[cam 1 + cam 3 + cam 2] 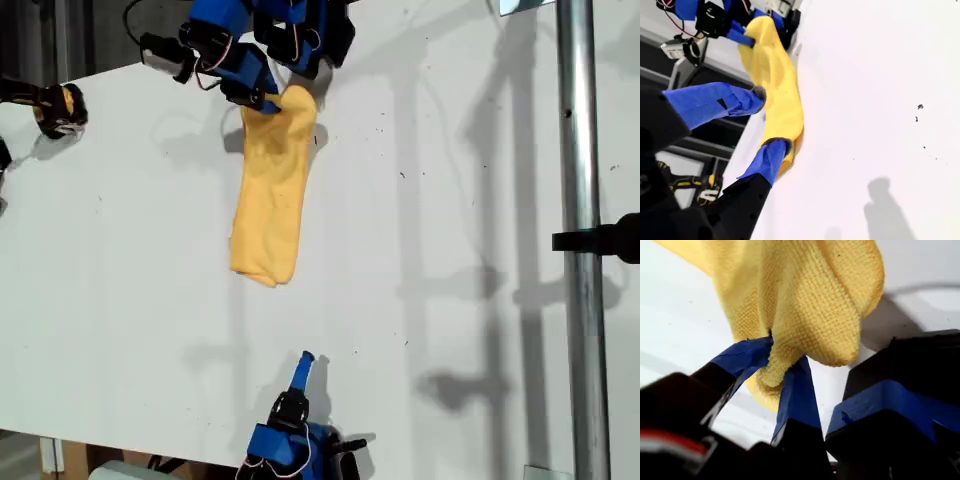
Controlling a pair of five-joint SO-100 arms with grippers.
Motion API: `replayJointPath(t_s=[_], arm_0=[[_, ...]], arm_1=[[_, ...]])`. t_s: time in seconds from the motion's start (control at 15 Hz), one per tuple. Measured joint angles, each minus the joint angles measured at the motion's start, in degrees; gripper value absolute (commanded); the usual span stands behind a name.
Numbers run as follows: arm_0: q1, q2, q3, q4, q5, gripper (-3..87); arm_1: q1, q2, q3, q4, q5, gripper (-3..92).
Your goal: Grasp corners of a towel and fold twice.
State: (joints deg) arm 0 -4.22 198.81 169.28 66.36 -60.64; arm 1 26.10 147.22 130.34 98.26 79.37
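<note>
The yellow towel (270, 190) lies bunched into a long narrow strip on the white table (450, 250). Its far end is lifted at the top of the exterior view, where my first gripper (270, 100) holds it. In the first wrist view the blue-taped fingers (795, 390) are shut on a gathered fold of the towel (805, 295); I cannot tell whether that fold is a corner. My second gripper (303, 360) stands open near the table's front edge, a short way off the strip's near end. Its wrist view shows the towel (777, 85) beyond the second gripper (771, 119).
A metal pole (575, 200) with a black clamp (610, 238) stands at the exterior view's right. A black and yellow device (60, 108) sits at the table's far edge on the exterior view's left. Bare white table surrounds the towel.
</note>
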Motion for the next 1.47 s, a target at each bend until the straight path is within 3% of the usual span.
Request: replayJointPath(t_s=[0.2,0.47,0.8,1.47], arm_0=[[0.0,0.0,0.0,0.0,0.4,15.0],[0.0,0.0,0.0,0.0,0.7,14.9],[0.0,0.0,0.0,0.0,0.4,14.7],[0.0,0.0,0.0,0.0,-1.6,14.6]], arm_1=[[-3.8,-1.5,-1.2,-8.9,-1.0,0.1],[-4.7,-24.6,-16.1,-23.6,-8.8,0.1],[-4.4,-46.3,-33.2,-32.9,-15.1,0.1],[-3.0,-74.5,-46.2,-50.2,-17.0,0.0]])
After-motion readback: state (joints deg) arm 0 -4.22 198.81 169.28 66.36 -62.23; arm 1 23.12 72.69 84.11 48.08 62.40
